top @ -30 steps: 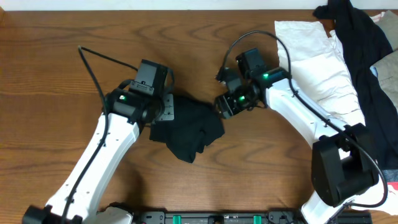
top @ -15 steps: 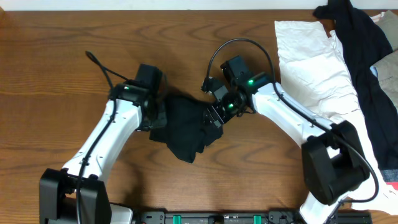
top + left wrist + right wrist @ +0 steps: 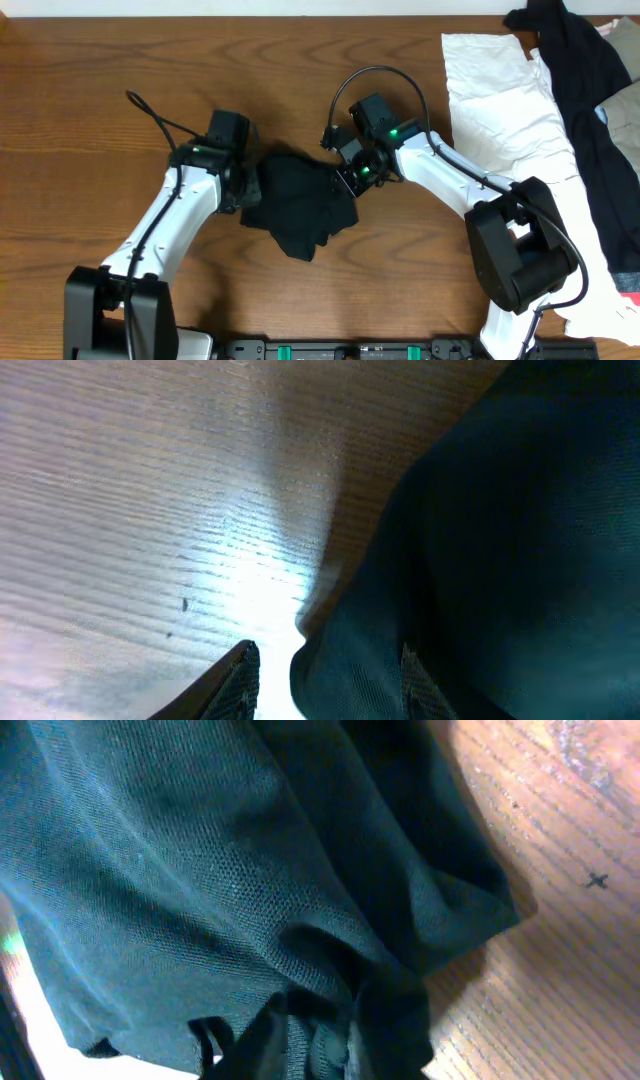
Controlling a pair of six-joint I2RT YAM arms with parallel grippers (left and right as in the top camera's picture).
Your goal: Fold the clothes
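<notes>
The clothes (image 3: 300,205) lie as a crumpled black bundle in the middle of the wooden table. My left gripper (image 3: 248,186) is at the bundle's left edge. In the left wrist view its jaws (image 3: 325,660) stand apart, with a rounded fold of the black fabric (image 3: 480,540) between them, close to the right finger (image 3: 415,682). My right gripper (image 3: 350,177) is at the bundle's upper right edge. In the right wrist view it (image 3: 320,1042) is shut on a bunched fold of the knit fabric (image 3: 200,870). No collar or logo shows.
A large white wrinkled cloth (image 3: 510,100) lies at the back right. Another black garment (image 3: 585,80) is draped over it along the right edge. The right arm's cable (image 3: 370,72) loops above the bundle. Bare wood (image 3: 100,80) lies to the left.
The right gripper moved left onto the bundle's right edge and closed on a fold. The left gripper shifted a little left along the bundle's left edge, and its jaws widened slightly.
</notes>
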